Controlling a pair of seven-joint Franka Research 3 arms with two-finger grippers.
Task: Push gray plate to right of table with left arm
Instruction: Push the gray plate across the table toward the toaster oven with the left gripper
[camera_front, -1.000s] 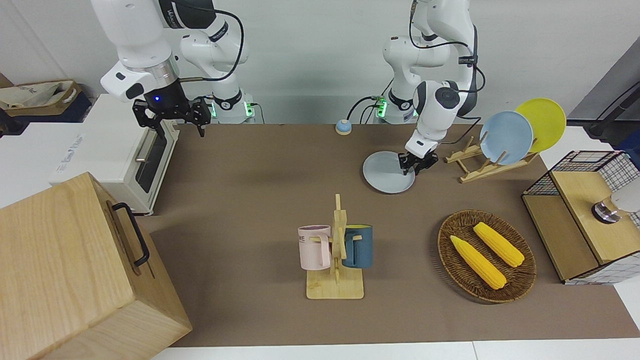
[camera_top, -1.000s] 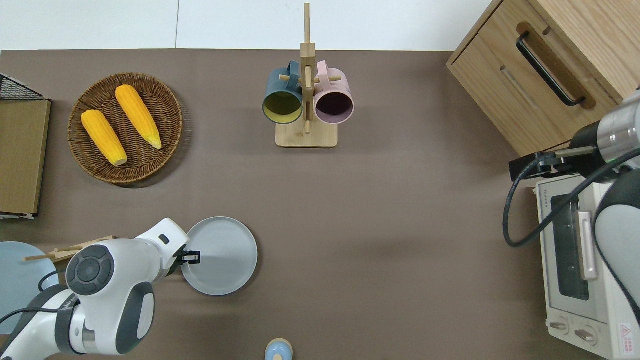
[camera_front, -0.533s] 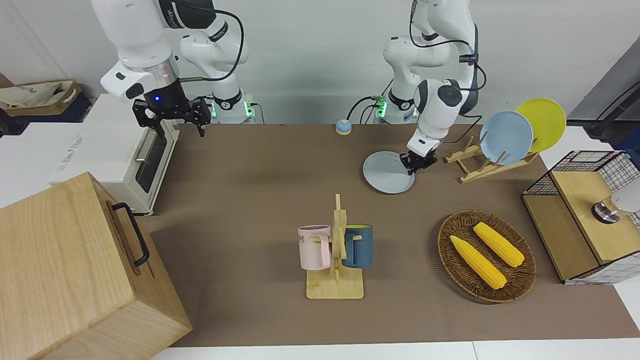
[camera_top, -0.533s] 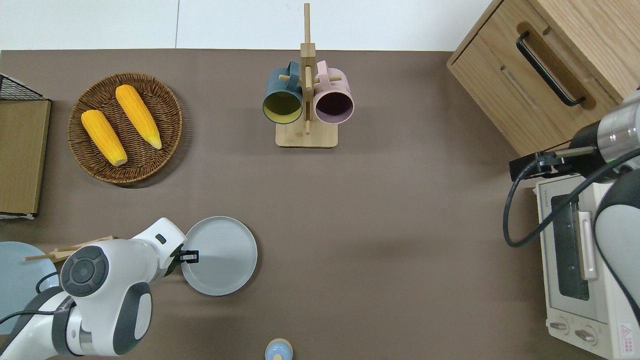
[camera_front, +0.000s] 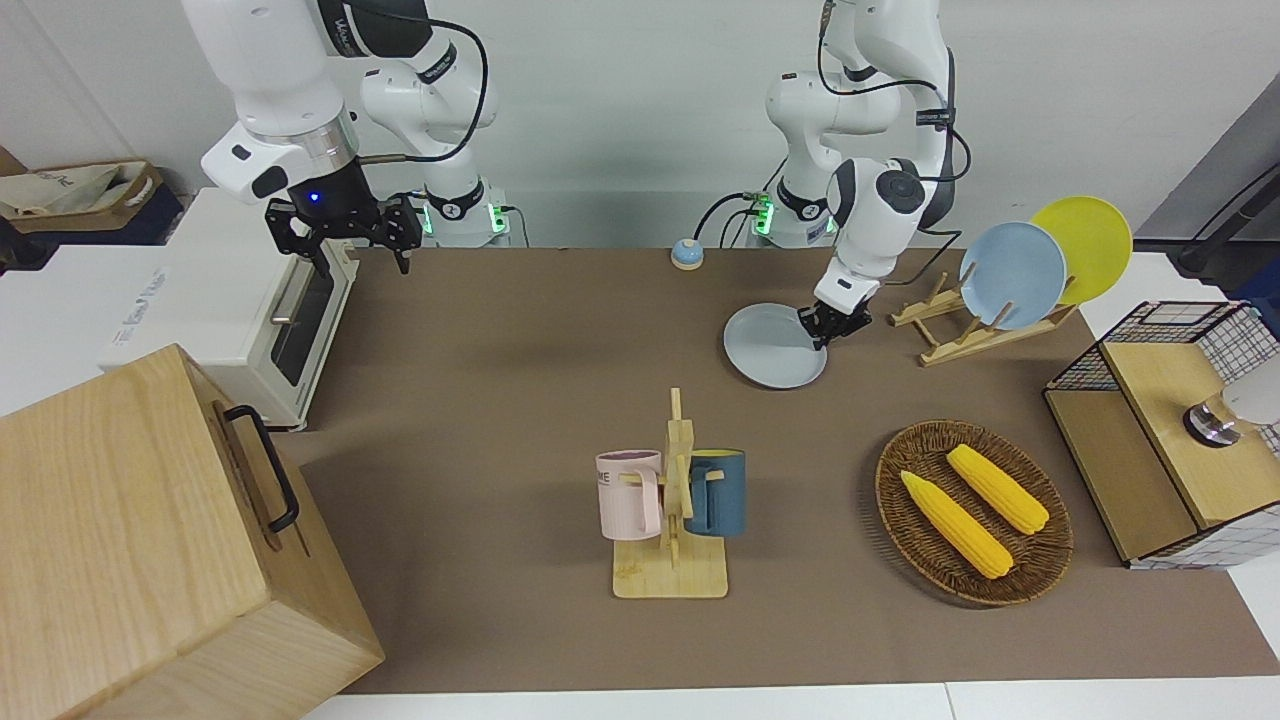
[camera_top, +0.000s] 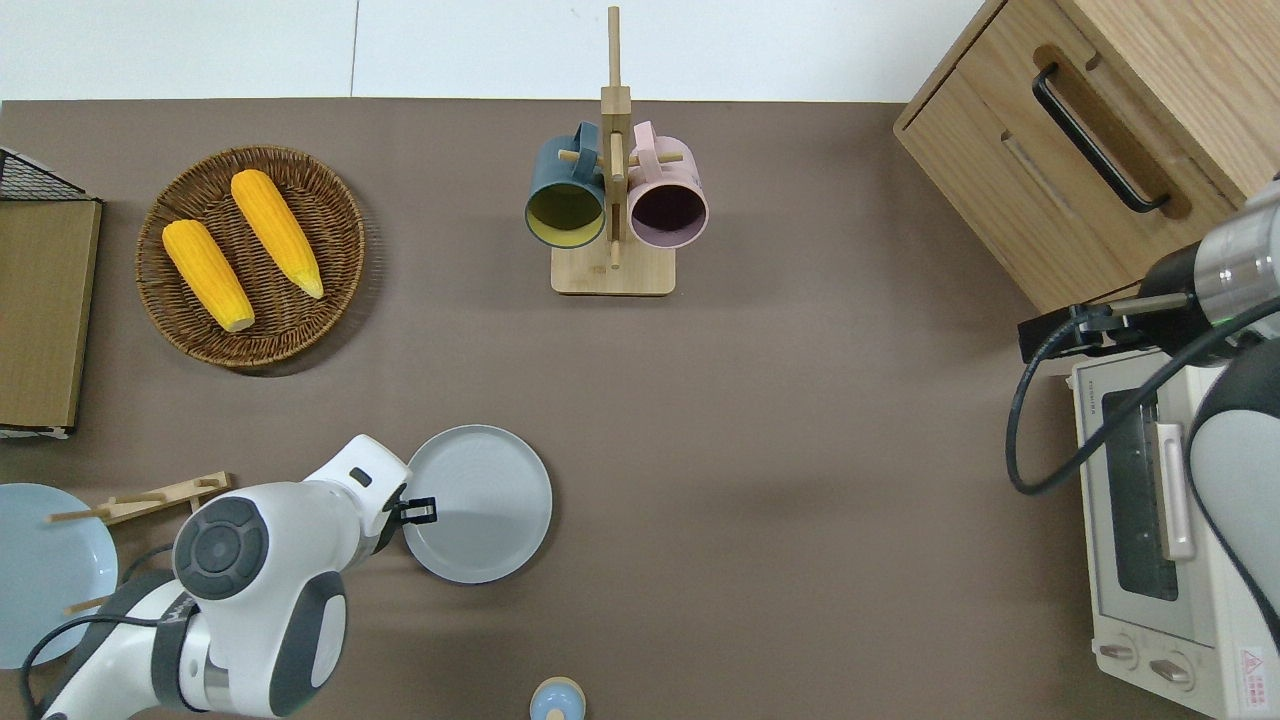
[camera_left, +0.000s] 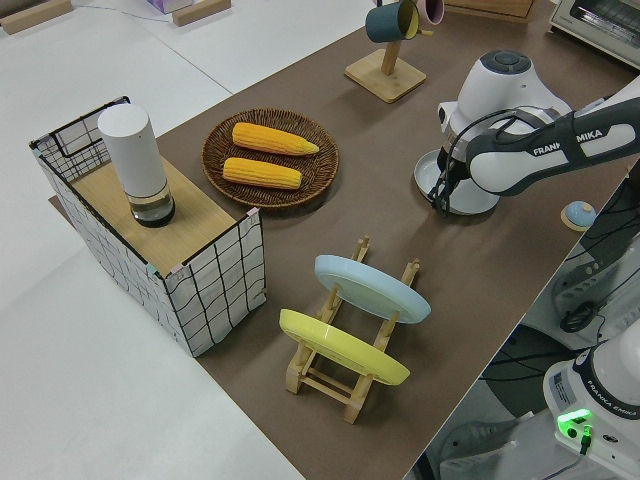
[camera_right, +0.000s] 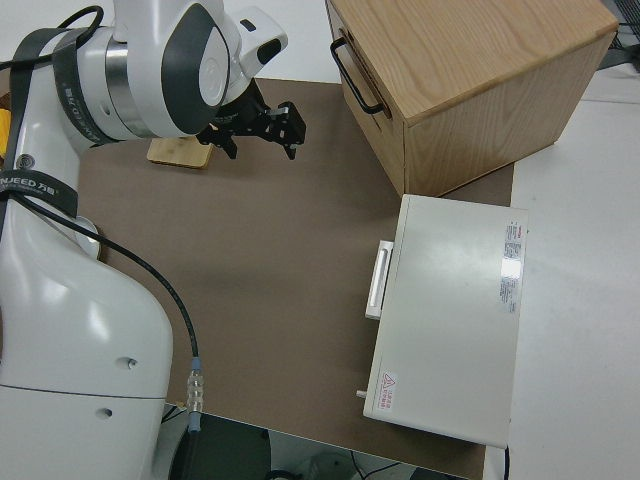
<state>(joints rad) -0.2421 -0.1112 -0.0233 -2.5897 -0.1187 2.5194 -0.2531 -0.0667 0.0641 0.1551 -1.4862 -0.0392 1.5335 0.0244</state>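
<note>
Left gripper (camera_top: 424, 509) down at the rim of the gray plate (camera_top: 480, 503), at the edge toward the left arm's end of the table (camera_top: 760, 420); fingers pinched shut on the rim, holding it. Plate flat on the brown top, nearer to the robots than the mug stand (camera_top: 612, 200) and the basket (camera_top: 250, 256) with two corn cobs (camera_top: 275, 245); beside the wooden rack (camera_front: 960, 320) bearing the blue plate (camera_front: 1012, 275) and yellow plate (camera_front: 1085, 245), toward the middle of the table from it. Small blue bell (camera_front: 686, 253) nearer to the robots still. Right gripper (camera_front: 345, 232) parked, fingers spread wide and empty.
</note>
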